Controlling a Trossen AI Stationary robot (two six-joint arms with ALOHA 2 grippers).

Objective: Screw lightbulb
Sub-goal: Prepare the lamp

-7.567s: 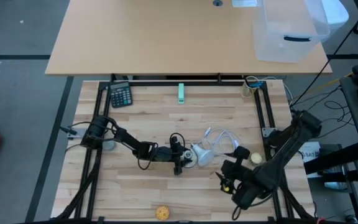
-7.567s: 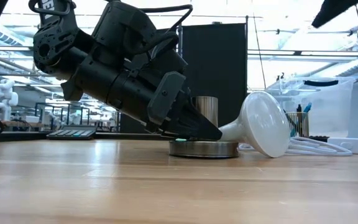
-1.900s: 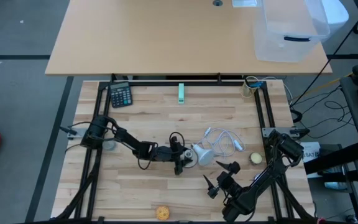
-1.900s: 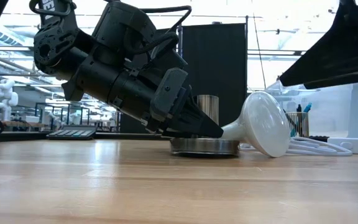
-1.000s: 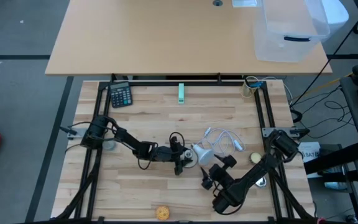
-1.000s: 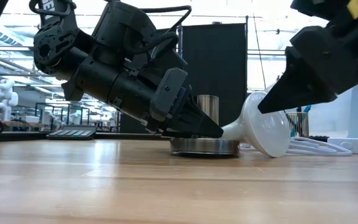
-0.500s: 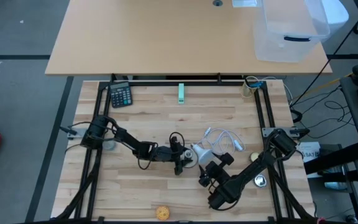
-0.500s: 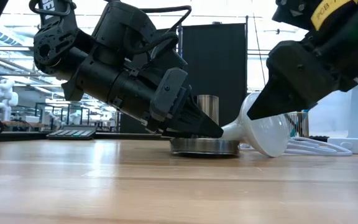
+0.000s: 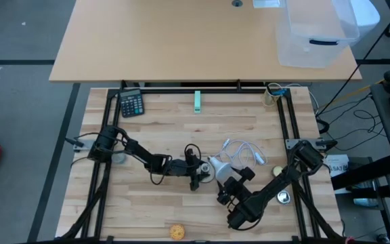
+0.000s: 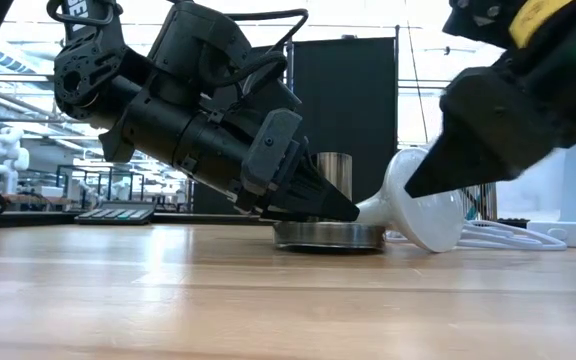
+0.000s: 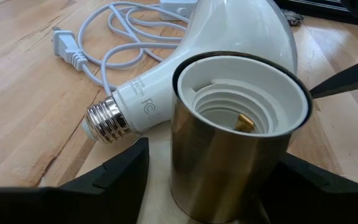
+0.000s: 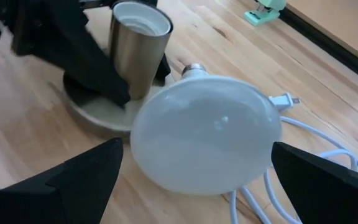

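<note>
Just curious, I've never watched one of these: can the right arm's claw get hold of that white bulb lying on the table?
Probably yes. The right claw is open and faces the lightbulb globe-on, nothing between them. The left claw only straddles the socket beside it.

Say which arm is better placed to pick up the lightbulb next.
Right. Its tool is open with the lightbulb lying between its fingers, while the left tool straddles the metal socket.

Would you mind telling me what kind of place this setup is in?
Probably a robotics lab: two arms on a framed wooden table, a small white robot figure in the background, open ceiling beams.
</note>
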